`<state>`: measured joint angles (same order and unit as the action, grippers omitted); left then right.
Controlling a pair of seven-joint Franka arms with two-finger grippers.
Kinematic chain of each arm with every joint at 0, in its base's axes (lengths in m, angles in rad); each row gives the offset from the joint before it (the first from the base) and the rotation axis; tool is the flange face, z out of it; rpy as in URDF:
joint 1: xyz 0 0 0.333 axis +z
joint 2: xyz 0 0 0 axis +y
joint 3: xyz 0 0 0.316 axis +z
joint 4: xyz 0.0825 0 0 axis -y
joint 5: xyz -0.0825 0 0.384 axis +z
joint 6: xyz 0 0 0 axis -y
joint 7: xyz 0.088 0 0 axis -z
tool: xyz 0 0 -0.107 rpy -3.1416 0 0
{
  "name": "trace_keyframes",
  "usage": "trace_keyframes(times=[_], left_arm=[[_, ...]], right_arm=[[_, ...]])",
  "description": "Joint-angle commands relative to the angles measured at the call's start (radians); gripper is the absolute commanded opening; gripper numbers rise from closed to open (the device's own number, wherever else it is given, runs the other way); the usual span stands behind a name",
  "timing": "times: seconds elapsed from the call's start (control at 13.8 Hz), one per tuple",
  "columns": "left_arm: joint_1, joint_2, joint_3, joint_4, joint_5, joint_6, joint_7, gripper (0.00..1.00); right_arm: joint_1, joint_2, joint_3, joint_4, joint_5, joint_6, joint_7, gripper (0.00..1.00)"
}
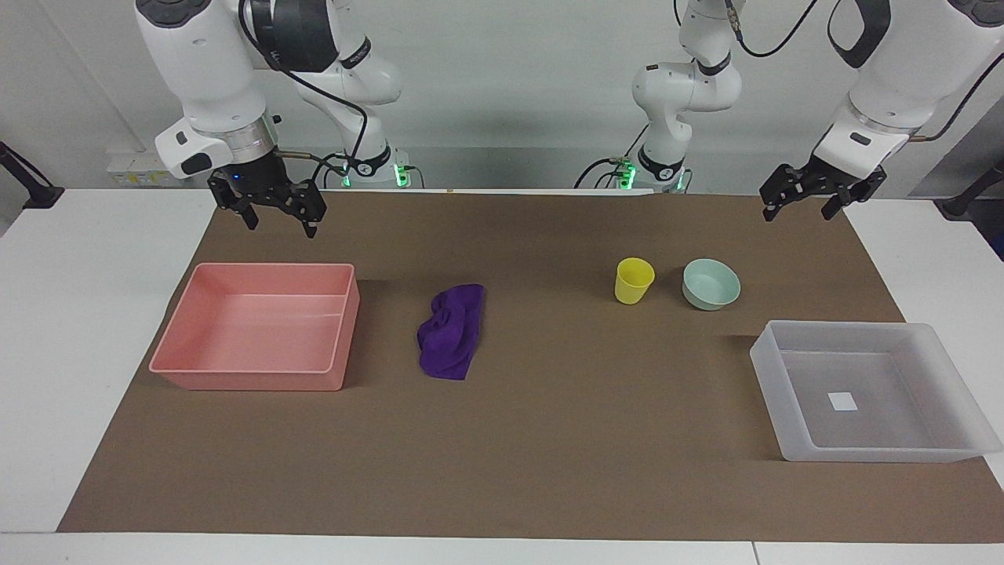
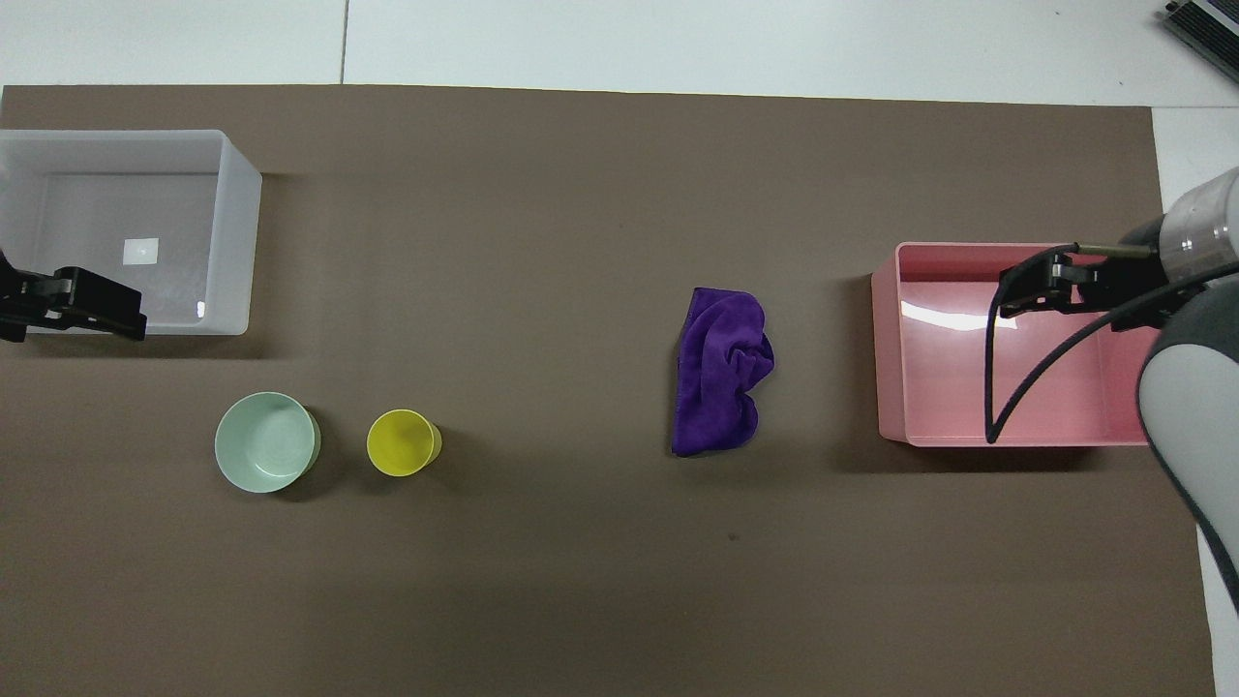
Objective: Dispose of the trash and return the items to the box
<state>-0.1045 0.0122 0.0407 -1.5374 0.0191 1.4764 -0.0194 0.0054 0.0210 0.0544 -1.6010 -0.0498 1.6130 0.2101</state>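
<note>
The purple cloth rag (image 1: 451, 329) lies crumpled in the middle of the brown mat, also in the overhead view (image 2: 721, 373). The yellow cup (image 1: 633, 280) (image 2: 402, 442) stands upright beside the mint-green bowl (image 1: 711, 284) (image 2: 266, 441), toward the left arm's end. The frosted-white box (image 1: 871, 453) (image 2: 237, 232) is empty, farther from the robots than the bowl. My left gripper (image 1: 798, 212) (image 2: 68, 308) hangs open and empty in the air near the box's nearer edge. My right gripper (image 1: 281, 224) (image 2: 1060, 308) hangs open and empty over the pink tub's nearer part.
An empty pink tub (image 1: 251, 380) (image 2: 886, 348) sits at the right arm's end of the mat, beside the rag. The brown mat (image 1: 549, 455) covers the middle of the white table. A black cable (image 2: 1007, 387) hangs from the right arm over the pink tub.
</note>
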Motion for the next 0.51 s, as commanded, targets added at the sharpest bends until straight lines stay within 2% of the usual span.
trace_keyframes(times=[0.0, 0.43], left_arm=[[0.002, 0.009, -0.002, 0.023, 0.009, -0.024, -0.007, 1.0], [0.0, 0.009, -0.001, 0.025, 0.007, -0.024, -0.004, 1.0]], right_arm=[[-0.016, -0.007, 0.007, -0.004, 0.024, -0.008, -0.017, 1.0], [-0.018, -0.007, 0.007, -0.004, 0.024, -0.007, -0.023, 1.0]])
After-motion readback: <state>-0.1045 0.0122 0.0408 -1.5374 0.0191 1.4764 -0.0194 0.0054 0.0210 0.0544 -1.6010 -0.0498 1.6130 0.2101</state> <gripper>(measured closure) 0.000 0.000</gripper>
